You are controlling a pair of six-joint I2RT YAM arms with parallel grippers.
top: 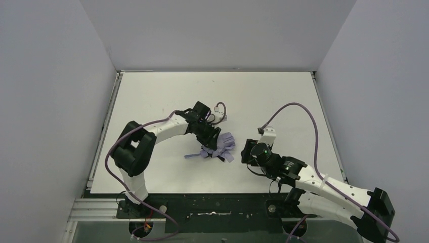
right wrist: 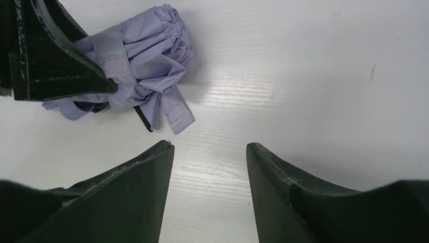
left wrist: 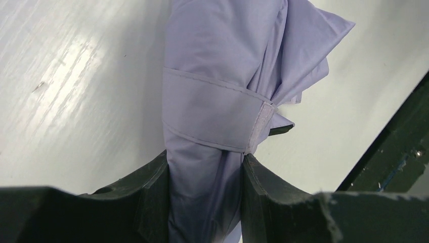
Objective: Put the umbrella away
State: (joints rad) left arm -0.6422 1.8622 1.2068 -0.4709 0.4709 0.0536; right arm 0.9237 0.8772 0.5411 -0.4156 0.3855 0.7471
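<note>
Your left fingers (left wrist: 149,197) fill the bottom of the left wrist view, clenched on the umbrella (left wrist: 212,76). What they pinch is soft lavender fabric just below the strap (left wrist: 207,116); you cannot tell whether the shaft sits inside that pinch. That is the first risk: if you lift or drag from here, cloth alone may slide through, and the bundle could sag or drop.

The strap is wrapped round the folds, but its fastening end sits right at the side of the bundle. A tug along the bundle could probably peel it and let the canopy spill. In the right wrist view, a loose tab (right wrist: 178,114) and a sliver of black lining trail onto the counter (top: 152,91), where a sweep could snag them.

The umbrella lies about mid-counter, a little toward the near edge. Your right fingers (right wrist: 136,195) are spread and empty, low over the counter, near the bundle on its right-edge side. Bring them in carelessly and you will likely catch only a flap, or clip the left fingers close by.
</note>
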